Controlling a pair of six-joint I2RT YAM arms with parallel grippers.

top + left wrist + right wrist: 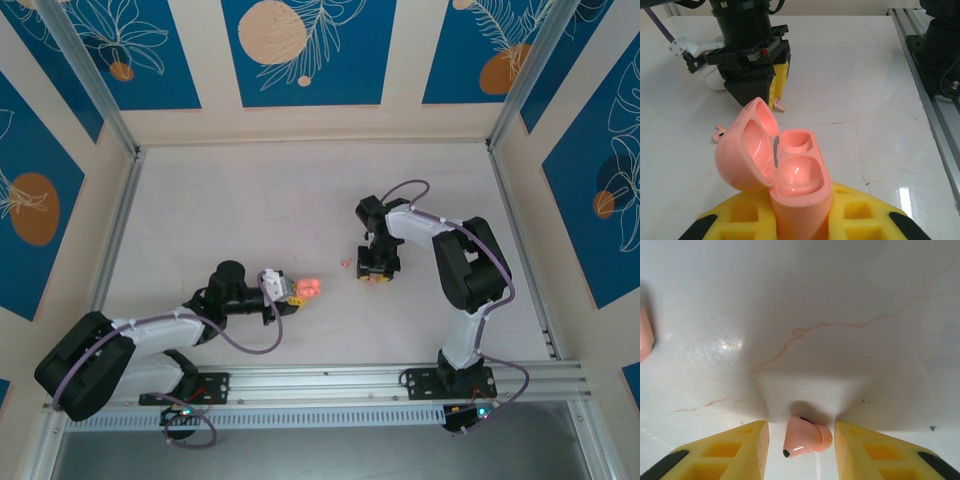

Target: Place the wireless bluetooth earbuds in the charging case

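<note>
The salmon-pink charging case (pixel 801 176) stands upright between the yellow fingers of my left gripper (pixel 800 220), which is shut on it. Its lid (pixel 745 150) hangs open to the left and both wells are bare. From above, the case (pixel 310 289) is left of table centre. My right gripper (pixel 801 450) points down at the table, open. One pink earbud (pixel 805 437) lies between its yellow fingers (pixel 740 450) with a gap on each side. A second earbud (pixel 720 134) lies on the table beside the right gripper (pixel 378 272), also seen from above as the earbud (pixel 344 263).
The white marbled table (pixel 250 200) is boxed in by blue-and-cream walls. An aluminium rail (pixel 400 380) runs along the near edge, and another rail (pixel 925 75) along the right side. A pink piece (pixel 644 335) is cut off at the left edge of the right wrist view.
</note>
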